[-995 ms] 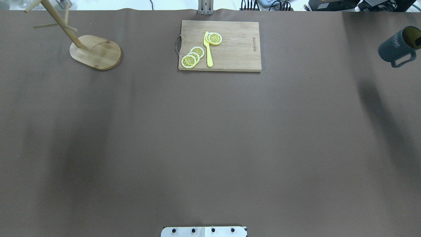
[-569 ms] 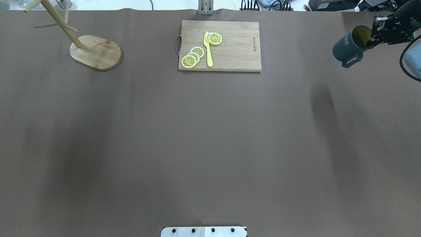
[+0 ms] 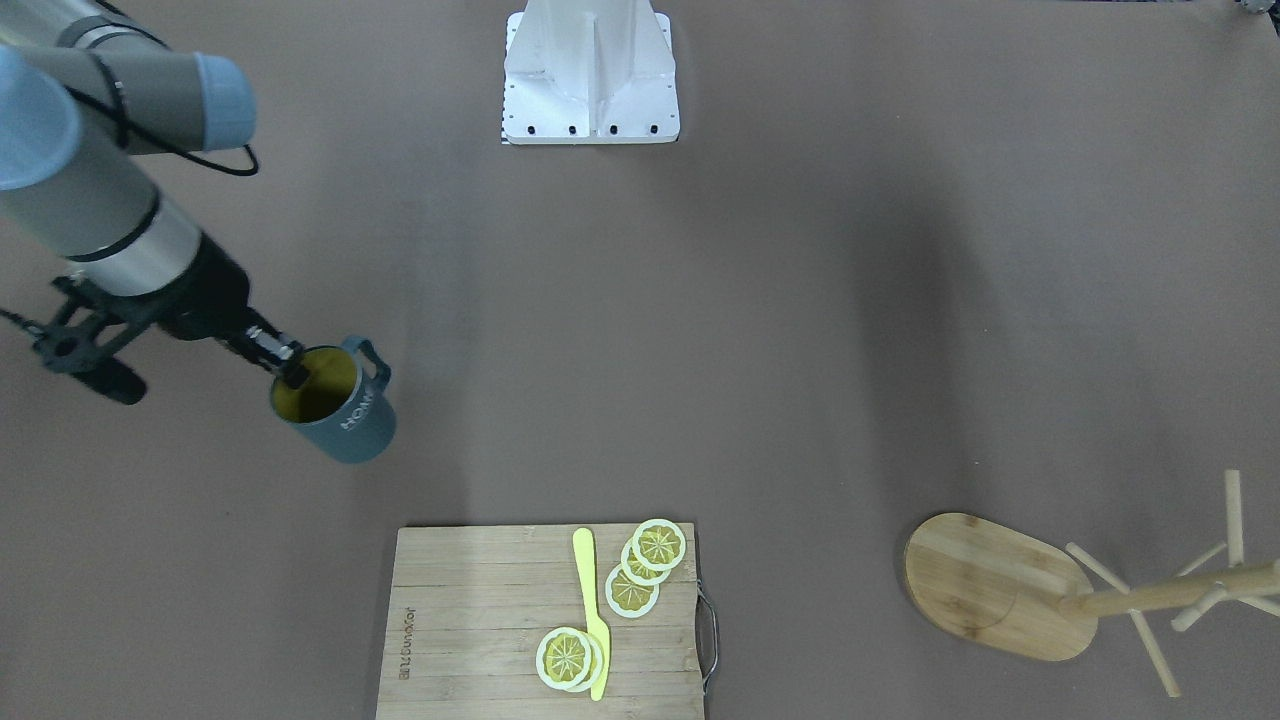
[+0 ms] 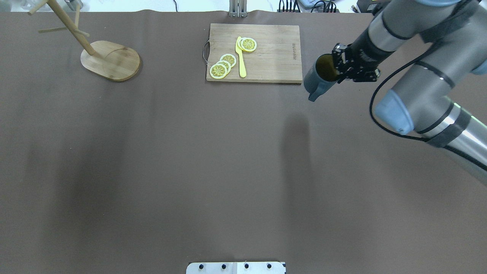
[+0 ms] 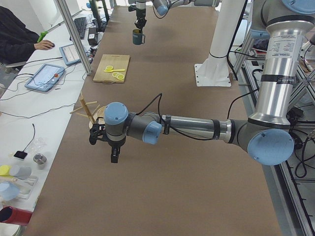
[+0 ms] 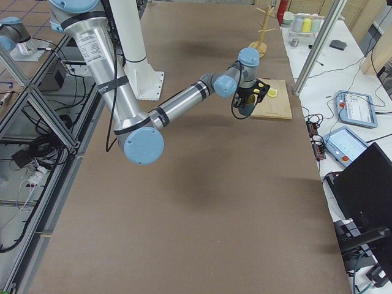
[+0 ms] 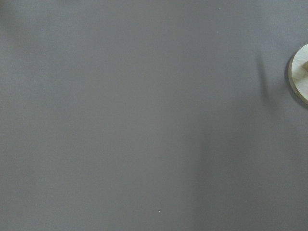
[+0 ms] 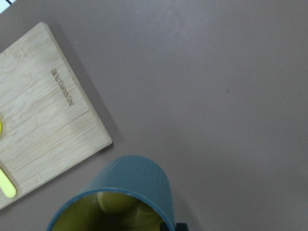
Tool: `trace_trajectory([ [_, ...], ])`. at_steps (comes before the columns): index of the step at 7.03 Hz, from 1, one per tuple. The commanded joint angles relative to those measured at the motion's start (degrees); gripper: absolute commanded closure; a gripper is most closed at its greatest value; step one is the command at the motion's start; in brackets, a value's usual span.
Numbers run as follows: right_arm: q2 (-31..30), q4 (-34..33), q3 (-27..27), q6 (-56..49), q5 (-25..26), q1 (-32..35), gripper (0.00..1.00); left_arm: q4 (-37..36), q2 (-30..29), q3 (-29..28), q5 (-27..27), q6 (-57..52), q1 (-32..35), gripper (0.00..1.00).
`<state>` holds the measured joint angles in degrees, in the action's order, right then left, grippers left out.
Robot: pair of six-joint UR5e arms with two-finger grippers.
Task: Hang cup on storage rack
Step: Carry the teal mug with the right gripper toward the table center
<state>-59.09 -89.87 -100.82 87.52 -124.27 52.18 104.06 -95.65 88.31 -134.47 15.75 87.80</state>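
- R jaws clamped on cup (image 4: 318,82) rim; cup held tilted in the air, just beside board (image 4: 274,64).
- L jaws: can't tell if open.
- Rack (image 4: 110,60) at counter (image 4: 228,171) far-left corner.

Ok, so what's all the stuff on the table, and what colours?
cup: one, dark blue with yellow inside, held above the table beside the cutting board
storage rack: one, light wood, the robot's far-left corner of the table
cutting board: one, light wood with a metal handle, middle of the far edge
lemon slices: five, yellow and white, overlapping on the board
knife: one, yellow, on the board between the slices
table: one, brown cover
right gripper: one, black, shut on the cup's rim
left gripper: one, black, above the table near the rack; open or shut unclear
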Motion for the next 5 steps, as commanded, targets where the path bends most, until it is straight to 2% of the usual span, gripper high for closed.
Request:
trace_trajectory([
  [1, 7.14, -7.34, -0.26, 8.6, 5.53, -8.39, 1.0, 0.0, 0.11, -0.07, -0.09, -0.02, 0.0, 0.02],
  [4, 10.31, -7.08, 1.23, 17.93, 10.09, -16.73, 1.0, 0.09, 0.29, -0.07, -0.09, -0.02, 0.0, 0.02],
  [5, 11.45, -4.29, 3.15, 20.91, 10.97, -17.8, 1.0, 0.09, 0.29, 0.1, -0.09, -0.02, 0.0, 0.02],
])
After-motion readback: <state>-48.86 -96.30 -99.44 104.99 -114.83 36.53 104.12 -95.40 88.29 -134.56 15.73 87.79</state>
